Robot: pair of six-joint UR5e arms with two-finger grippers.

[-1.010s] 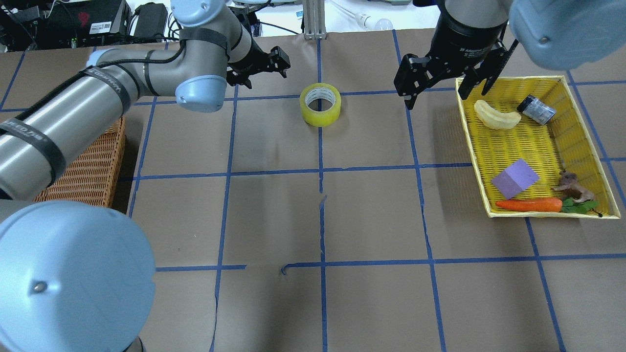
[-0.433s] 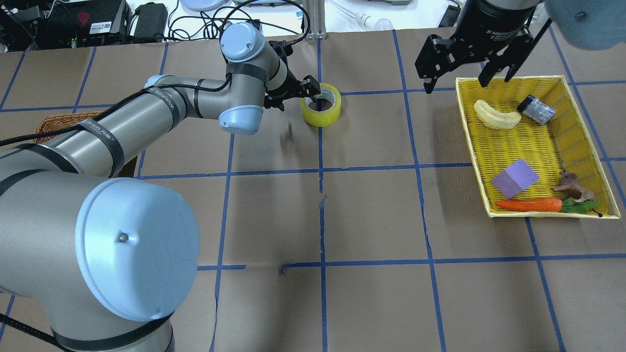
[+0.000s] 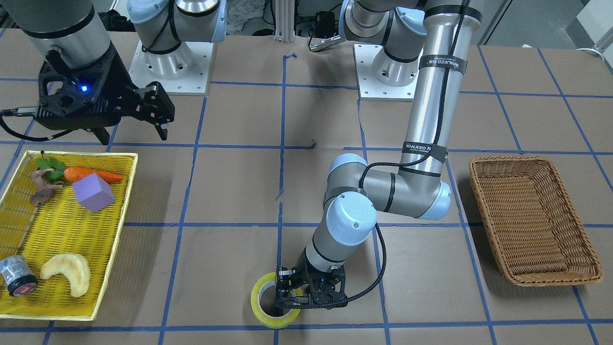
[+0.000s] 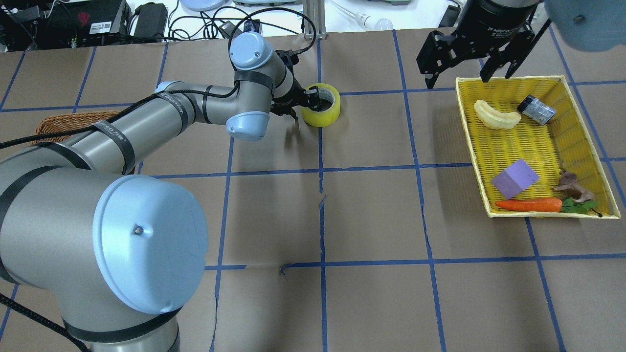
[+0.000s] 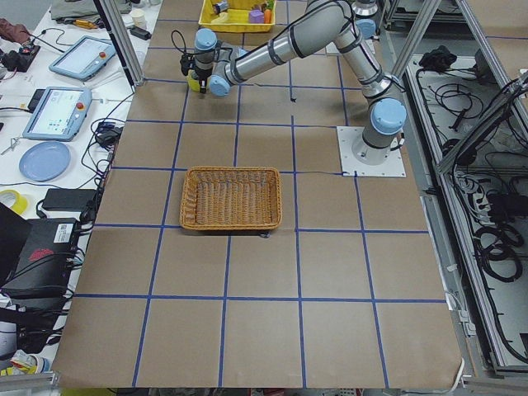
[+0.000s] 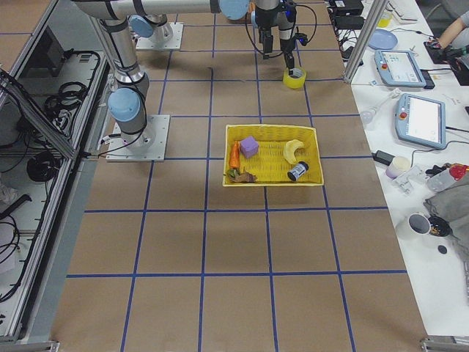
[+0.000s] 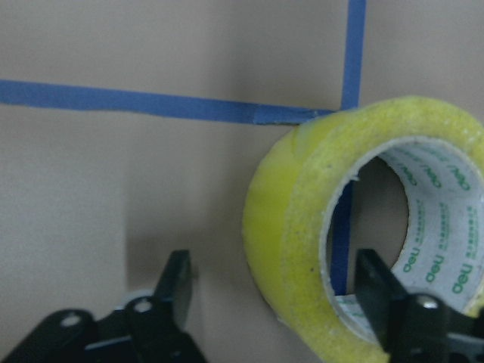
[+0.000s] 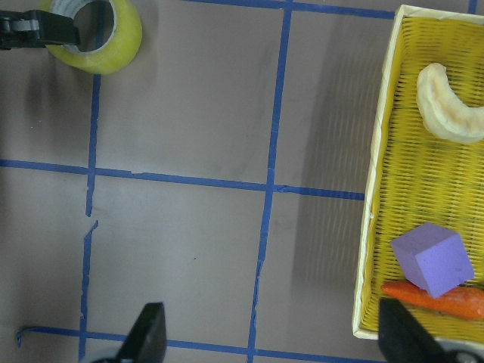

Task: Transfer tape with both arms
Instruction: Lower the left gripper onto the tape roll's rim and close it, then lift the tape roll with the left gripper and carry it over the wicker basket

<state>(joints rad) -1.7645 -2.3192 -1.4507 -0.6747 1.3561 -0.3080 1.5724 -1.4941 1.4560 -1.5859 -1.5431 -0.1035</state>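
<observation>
The tape (image 4: 325, 116) is a yellow roll lying flat at the table's far middle, on a blue grid crossing. My left gripper (image 4: 309, 100) is open and low over the roll's near-left wall. In the left wrist view one finger (image 7: 175, 281) stands outside the roll and the other (image 7: 376, 286) inside its hole, with the tape (image 7: 299, 227) wall between them and gaps on both sides. The front view shows the tape (image 3: 268, 322) under the left gripper (image 3: 298, 296). My right gripper (image 4: 458, 77) is open and empty, raised by the yellow basket's far left corner.
A yellow mesh basket (image 4: 530, 139) at the right holds a banana piece (image 4: 496, 116), a dark cylinder (image 4: 536, 109), a purple block (image 4: 514, 178) and a carrot (image 4: 528, 204). A brown wicker basket (image 3: 531, 220) stands on my left side.
My left arm swung in from the back left and came down onto the tape, fingers now straddling its wall. My right gripper drew back and to the right, away from the tape.
</observation>
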